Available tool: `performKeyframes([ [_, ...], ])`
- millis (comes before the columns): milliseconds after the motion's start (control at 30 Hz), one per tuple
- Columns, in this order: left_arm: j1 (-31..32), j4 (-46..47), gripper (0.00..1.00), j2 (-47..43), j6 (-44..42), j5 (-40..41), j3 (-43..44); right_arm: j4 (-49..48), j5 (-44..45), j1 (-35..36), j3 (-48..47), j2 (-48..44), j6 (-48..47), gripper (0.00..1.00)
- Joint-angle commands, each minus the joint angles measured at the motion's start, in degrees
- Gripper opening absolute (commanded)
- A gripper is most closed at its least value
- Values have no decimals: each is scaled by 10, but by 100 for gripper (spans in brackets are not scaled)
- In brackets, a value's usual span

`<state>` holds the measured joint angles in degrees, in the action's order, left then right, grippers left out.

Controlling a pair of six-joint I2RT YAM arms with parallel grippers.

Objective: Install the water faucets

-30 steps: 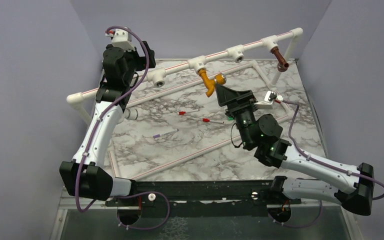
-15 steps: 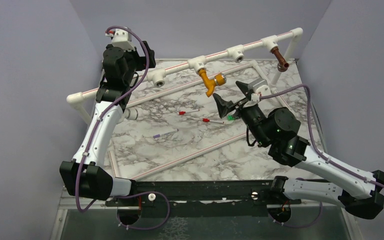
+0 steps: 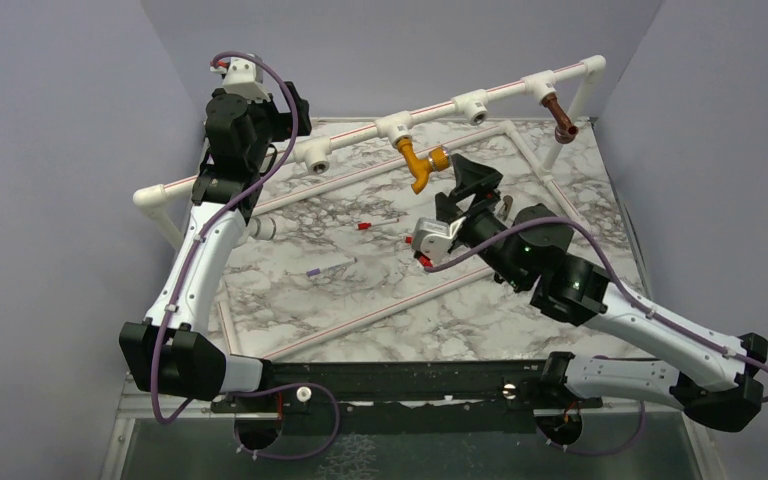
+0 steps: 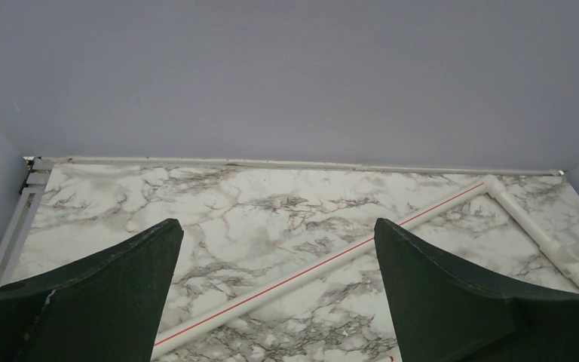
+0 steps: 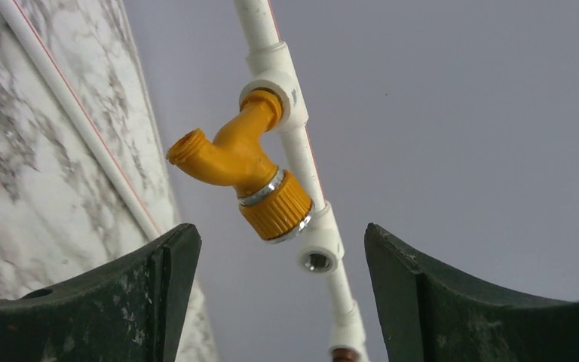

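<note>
The orange-yellow tap-shaped faucet with the silvery-ringed round cap [image 3: 418, 160] sat threaded into a white plastic tee fitting [image 3: 395, 128] midway along the raised white pipe rail [image 3: 508, 92] at the far side of the marble-patterned worktop [image 3: 360, 300]. Its spout hung down and its cap pointed right. Over the last second it had not visibly shifted. The dark brown faucet [image 3: 561, 115] hung from the tee at the far right end of the same rail, also unmoved.

What had changed was the right hand [image 3: 470, 180]. A second earlier it lay just right of the orange faucet's cap with its white wrist camera block out to the right. Since then the wrist had rolled right over, so the block now sat on the left, nearer the arm bases. Its jaws stood apart, and in the right wrist view the faucet showed between them, untouched on either side.

That probably meant the wrist was resetting for another turn, though whether the faucet was already tight could not be told. Two tees [image 3: 475, 105] on the rail were still empty.

The left hand [image 4: 279, 226] was raised at the far left, fully open and holding nothing.
</note>
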<state>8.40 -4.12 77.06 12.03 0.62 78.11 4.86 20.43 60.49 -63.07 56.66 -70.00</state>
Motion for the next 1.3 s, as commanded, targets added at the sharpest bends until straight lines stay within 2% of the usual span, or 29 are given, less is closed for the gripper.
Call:
performKeyframes([
  [0,-22,-97,99,26,6,-25,-38,-34,18,2,11,21,-212,83],
  [67,-22,-97,99,26,6,-26,-38,-70,24,2,19,33,-271,82],
  [200,-22,-97,99,25,6,-24,-38,-104,38,2,27,67,-331,81],
  [367,-23,-97,99,25,5,-24,-38,-180,63,2,42,105,-379,77],
  [567,-23,-97,99,27,6,-25,-38,-243,83,2,59,137,-382,70],
  [967,-26,-97,99,28,8,-27,-38,-291,112,2,67,158,-350,41],
  [1133,-26,-97,99,29,9,-28,-38,-312,108,2,77,165,-335,19],
  [1200,-27,-97,99,29,9,-28,-38,-318,105,2,74,169,-318,4],
  [1267,-27,-97,99,28,9,-29,-38,-322,106,2,70,174,-289,0],
])
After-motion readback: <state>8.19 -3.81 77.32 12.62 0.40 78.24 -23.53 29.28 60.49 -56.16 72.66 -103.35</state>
